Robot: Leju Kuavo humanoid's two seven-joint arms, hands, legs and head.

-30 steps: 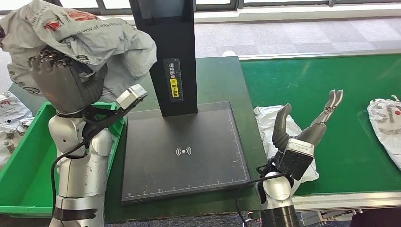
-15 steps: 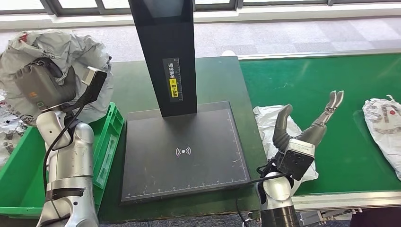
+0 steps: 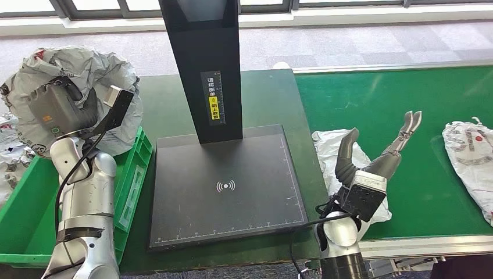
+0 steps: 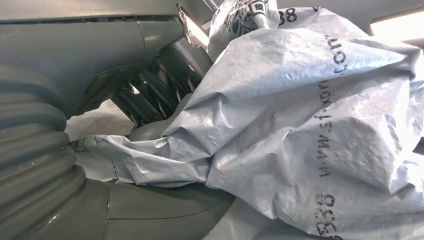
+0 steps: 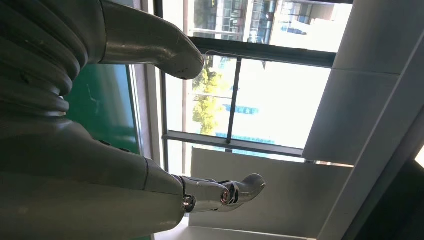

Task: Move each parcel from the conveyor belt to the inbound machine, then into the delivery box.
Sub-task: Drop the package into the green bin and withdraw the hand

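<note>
1. Left hand gripped a crumpled grey courier bag, held above the far end of the green delivery box. In the left wrist view the dark fingers were buried in the bag's folds.
2. Risk: much of the bag hung past the box's far rim, toward the parcels outside it. Released there, it could land outside the box or drape on the rim.
3. Risk: slack film could snag on the fingers at release and drag along with the hand.
4. Right hand was empty, fingers spread and raised over a white parcel on the conveyor belt.
5. Risk: a further parcel lay at the belt's right edge; belt travel could shift either parcel under a descending hand.
6. Inbound machine's scan plate carried no parcel.
</note>
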